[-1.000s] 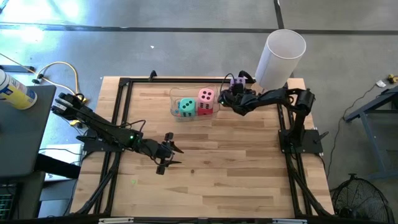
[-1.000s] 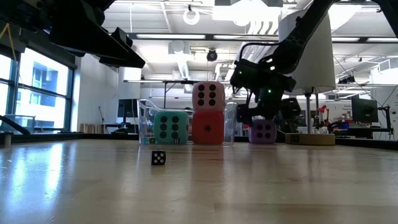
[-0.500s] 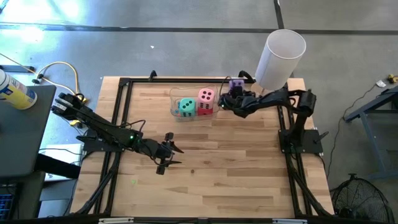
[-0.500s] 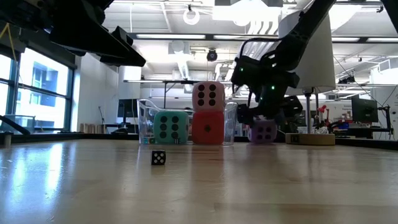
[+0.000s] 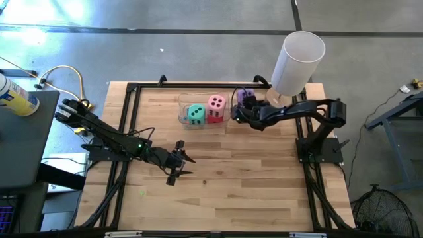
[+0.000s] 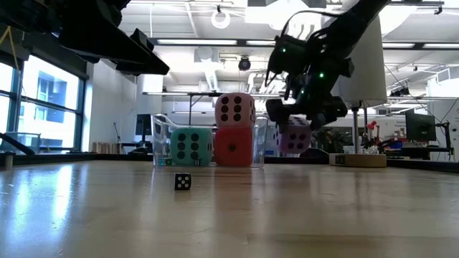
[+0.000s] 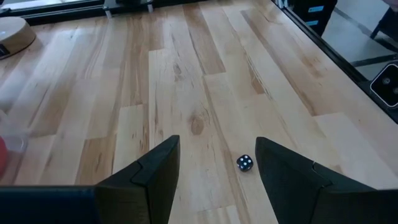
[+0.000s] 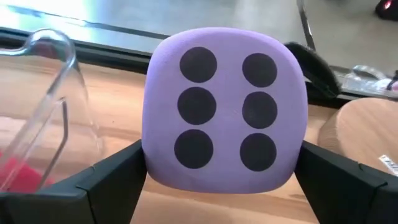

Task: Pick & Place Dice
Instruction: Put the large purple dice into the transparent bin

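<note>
Pale plank table (image 5: pixel 251 172) — bright workshop behind

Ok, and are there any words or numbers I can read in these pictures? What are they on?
No word or number can be read anywhere.
The small label on the wooden disc: too small to read.
Blue print on the can beside the table: too blurred to read.
Only signs: dark pips, six on the purple die, six on the pink die.
</note>
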Tool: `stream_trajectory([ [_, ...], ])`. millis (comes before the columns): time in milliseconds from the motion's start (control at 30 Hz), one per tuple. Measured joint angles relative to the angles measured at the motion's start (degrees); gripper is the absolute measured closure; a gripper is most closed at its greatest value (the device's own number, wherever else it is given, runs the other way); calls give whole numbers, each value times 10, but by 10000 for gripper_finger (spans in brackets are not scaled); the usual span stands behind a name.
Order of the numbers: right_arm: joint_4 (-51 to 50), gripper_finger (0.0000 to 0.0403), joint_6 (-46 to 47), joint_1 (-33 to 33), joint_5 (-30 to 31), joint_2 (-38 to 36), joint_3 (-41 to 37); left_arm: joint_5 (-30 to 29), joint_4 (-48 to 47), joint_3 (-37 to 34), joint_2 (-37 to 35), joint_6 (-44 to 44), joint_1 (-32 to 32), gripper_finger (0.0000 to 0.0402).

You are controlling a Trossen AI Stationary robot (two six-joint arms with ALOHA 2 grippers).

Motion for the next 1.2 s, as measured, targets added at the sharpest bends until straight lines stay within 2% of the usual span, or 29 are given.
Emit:
stream_trajectory([
  [267,-40,37,4,44,53,-55,1,1,5,0,0,-15,0,200],
  [467,-61,37,0,88,69,-113,1,50,6,0,0,-31,0,200],
  [633,-54,37,-21,135,124,-148,2,49,15,0,0,-35,0,200],
  [733,-38,37,-49,165,147,-165,2,49,13,0,0,-71,-7,200],
  [900,31,37,-128,214,167,-189,2,37,6,0,-10,-105,-20,200],
  [1100,201,37,-277,253,134,-194,2,6,-68,0,-86,-144,1,200],
  [1200,299,37,-354,262,90,-190,2,7,-90,0,-137,-138,11,200],
])
